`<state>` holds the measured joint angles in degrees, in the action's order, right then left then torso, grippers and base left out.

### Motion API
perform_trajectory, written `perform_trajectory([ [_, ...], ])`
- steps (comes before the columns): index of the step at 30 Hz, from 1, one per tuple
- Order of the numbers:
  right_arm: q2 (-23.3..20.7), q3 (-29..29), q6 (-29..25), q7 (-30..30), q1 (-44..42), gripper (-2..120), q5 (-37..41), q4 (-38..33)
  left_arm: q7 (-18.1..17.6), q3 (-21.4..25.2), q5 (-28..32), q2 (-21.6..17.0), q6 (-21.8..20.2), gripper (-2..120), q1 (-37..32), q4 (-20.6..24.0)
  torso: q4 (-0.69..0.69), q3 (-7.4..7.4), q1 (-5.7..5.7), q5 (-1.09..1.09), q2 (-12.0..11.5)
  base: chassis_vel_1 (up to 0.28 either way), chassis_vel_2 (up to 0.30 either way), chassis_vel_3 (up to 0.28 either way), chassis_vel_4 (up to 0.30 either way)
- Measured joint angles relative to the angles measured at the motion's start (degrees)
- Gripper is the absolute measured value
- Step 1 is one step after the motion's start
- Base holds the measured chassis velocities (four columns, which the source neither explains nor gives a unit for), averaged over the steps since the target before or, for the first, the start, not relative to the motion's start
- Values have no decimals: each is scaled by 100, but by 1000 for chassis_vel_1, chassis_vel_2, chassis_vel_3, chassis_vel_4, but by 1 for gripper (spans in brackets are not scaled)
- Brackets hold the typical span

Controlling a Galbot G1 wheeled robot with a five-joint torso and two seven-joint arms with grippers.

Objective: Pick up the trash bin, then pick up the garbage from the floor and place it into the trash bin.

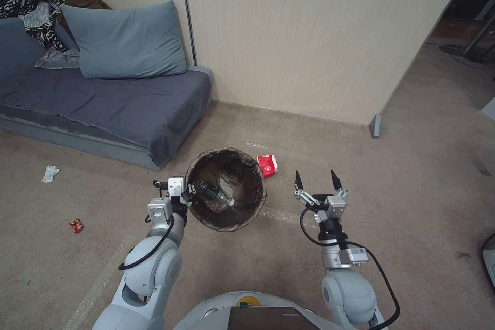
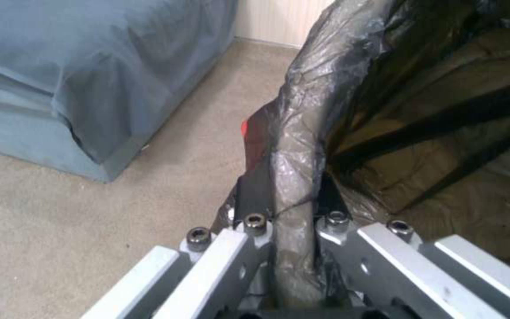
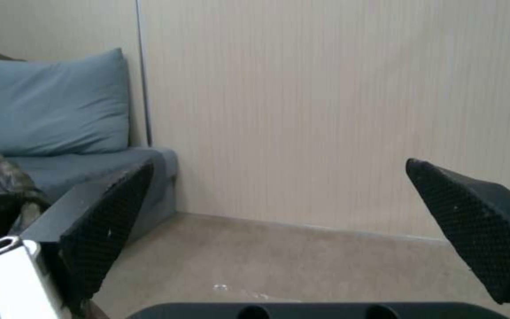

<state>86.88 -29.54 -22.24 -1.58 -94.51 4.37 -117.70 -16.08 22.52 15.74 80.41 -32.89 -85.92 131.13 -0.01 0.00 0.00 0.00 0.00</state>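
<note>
The trash bin (image 1: 242,211), lined with a dark bag, hangs in front of me with its mouth tipped toward my head camera. My left gripper (image 1: 187,197) is shut on its near-left rim; in the left wrist view the left gripper (image 2: 293,212) clamps the bag-covered rim (image 2: 296,133). A green bottle (image 1: 209,189) lies inside the bin. On the carpet, a red-and-white carton (image 1: 267,165) lies just beyond the bin's right side. A crumpled white tissue (image 1: 50,173) and a red wrapper (image 1: 77,225) lie far to the left. My right gripper (image 1: 315,179) is open and empty, right of the bin, below the carton.
A blue-grey sofa (image 1: 103,98) with a pillow (image 1: 126,41) and a pile of clothes fills the back left. A beige wall (image 1: 309,36) runs behind, ending at a doorway on the right. Bare carpet (image 1: 412,191) lies to the right and ahead.
</note>
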Motion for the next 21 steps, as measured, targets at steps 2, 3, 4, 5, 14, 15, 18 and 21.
perform_trajectory([
  [2, 9, -2, -28, 0, -15, 100, -17, 20, 0, 0, -8, 6, 2, 0, 0, 0, 0, 0, 0, 0, 0, 0, 0, 0, 0],
  [3, 9, -2, -28, 0, -15, 100, -17, 20, 0, 0, -8, 6, 2, 0, 0, 0, 0, 0, 0, 0, 0, 0, 0, 0, 0],
  [4, 10, -3, -32, 0, -17, 100, -20, 24, 0, 0, -11, 7, 3, 0, 0, 0, 0, 0, 0, 0, 0, 0, 0, 0, 0],
  [5, 15, -5, -49, 0, -24, 100, -31, 37, 0, 0, -16, 10, 3, 0, 1, 0, 0, 0, 0, 0, 0, 0, 0, 0, 0],
  [14, 24, -19, -114, 10, -2, 100, -75, 113, 1, -4, -50, 24, 11, 0, -4, -1, 0, 0, 0, 0, 0, 0, 0, 0, 0],
  [15, 24, -19, -114, 10, -2, 100, -75, 113, 1, -4, -50, 24, 11, 0, -4, -1, 0, 0, 0, 0, 0, 0, 0, 0, 0],
  [18, 22, -14, -107, 1, 16, 100, -75, 120, 1, -5, -63, 26, 14, 0, -11, -1, 1, 0, 0, 0, 0, 0, 0, 0, 0],
  [21, 22, 5, -100, -11, 44, 100, -76, 157, 2, -19, -76, 47, 22, 0, -21, 0, 0, 0, 0, 0, 0, -70, 75, 62, -61],
])
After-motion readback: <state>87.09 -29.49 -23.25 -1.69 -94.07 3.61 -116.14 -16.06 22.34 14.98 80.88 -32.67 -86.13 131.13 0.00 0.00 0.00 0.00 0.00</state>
